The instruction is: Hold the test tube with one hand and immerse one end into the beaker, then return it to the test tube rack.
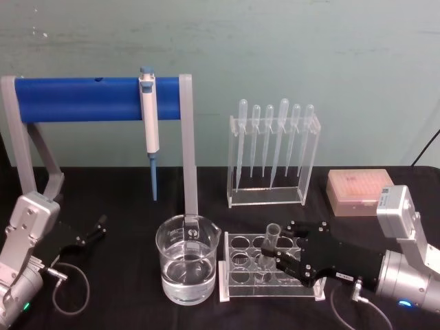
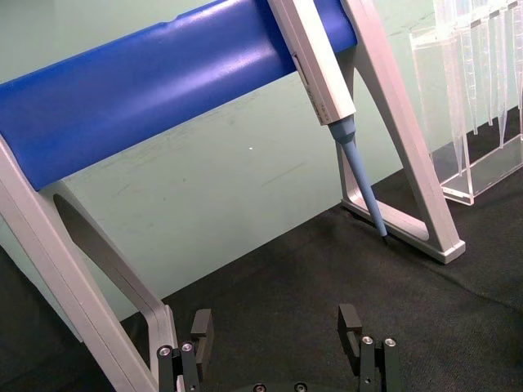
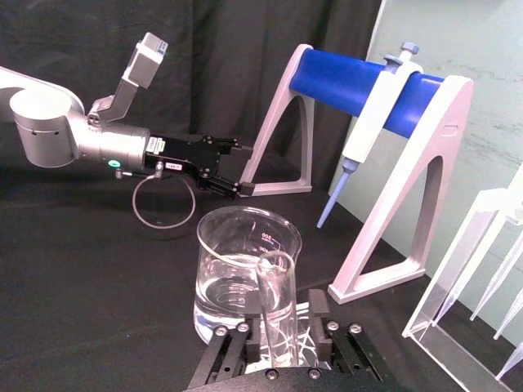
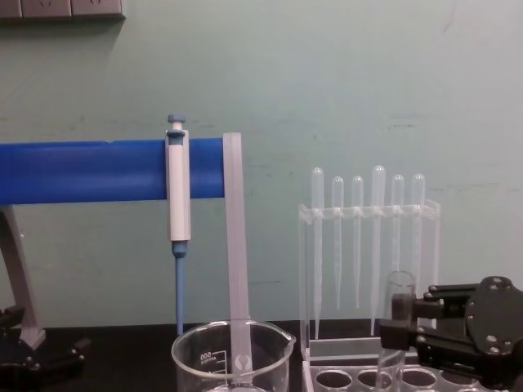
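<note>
Spanning the back of the black table (image 1: 124, 289), left of the beaker (image 1: 186, 259), is a blue-barred stand (image 1: 96, 100) with a blue-and-white pipettor (image 1: 149, 124) hanging from it. Behind the beaker and to its right stands a clear holder of thin pipettes (image 1: 273, 155), with a pink tip box (image 1: 359, 192) farther right. Just right of the beaker sits a clear rack (image 1: 269, 268); the right gripper (image 1: 275, 249) is letting go of the test tube (image 1: 270, 242) standing upright in it. Well left of the beaker, the left gripper (image 1: 95, 230) rests with fingers spread, holding nothing.
</note>
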Robot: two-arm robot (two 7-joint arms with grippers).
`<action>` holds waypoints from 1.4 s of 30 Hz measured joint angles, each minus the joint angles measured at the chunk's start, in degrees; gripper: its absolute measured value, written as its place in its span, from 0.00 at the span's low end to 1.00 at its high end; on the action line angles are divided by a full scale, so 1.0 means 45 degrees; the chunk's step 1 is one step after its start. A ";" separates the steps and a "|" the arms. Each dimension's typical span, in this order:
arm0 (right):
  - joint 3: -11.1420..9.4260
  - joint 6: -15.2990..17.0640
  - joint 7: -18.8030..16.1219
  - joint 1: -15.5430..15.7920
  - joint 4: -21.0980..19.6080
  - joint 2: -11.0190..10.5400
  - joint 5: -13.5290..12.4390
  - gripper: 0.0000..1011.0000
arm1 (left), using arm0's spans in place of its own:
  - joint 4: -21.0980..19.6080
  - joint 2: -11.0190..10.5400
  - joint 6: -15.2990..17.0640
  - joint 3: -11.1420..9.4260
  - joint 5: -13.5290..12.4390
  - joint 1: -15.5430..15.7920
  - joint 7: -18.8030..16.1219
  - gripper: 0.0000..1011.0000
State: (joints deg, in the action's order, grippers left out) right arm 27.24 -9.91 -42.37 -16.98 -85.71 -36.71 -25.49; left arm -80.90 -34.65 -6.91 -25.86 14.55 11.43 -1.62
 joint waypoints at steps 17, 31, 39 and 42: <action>-0.0129 -0.0135 0.0126 0.0044 -0.0314 -0.0029 0.0006 0.86 | 0.0000 0.0000 0.0000 0.0000 0.0000 0.0000 0.0000 0.99; -0.2260 -0.1668 0.2715 0.1944 -0.2552 0.0386 0.0222 0.99 | 0.0000 0.0000 0.0000 0.0000 0.0000 0.0000 0.0000 0.99; -0.3062 -0.0137 0.6075 0.3113 -0.2942 0.1457 0.1479 0.99 | 0.0000 0.0000 0.0000 0.0000 0.0000 0.0000 0.0000 0.99; -0.3104 0.0924 0.7187 0.3268 -0.2662 0.2179 0.1749 0.99 | 0.0000 0.0000 0.0000 0.0000 0.0000 0.0001 0.0000 0.99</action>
State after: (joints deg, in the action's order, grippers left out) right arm 13.27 -5.76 -10.03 -2.28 -97.69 -26.91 -17.62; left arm -80.90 -34.65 -6.91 -25.86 14.54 11.43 -1.62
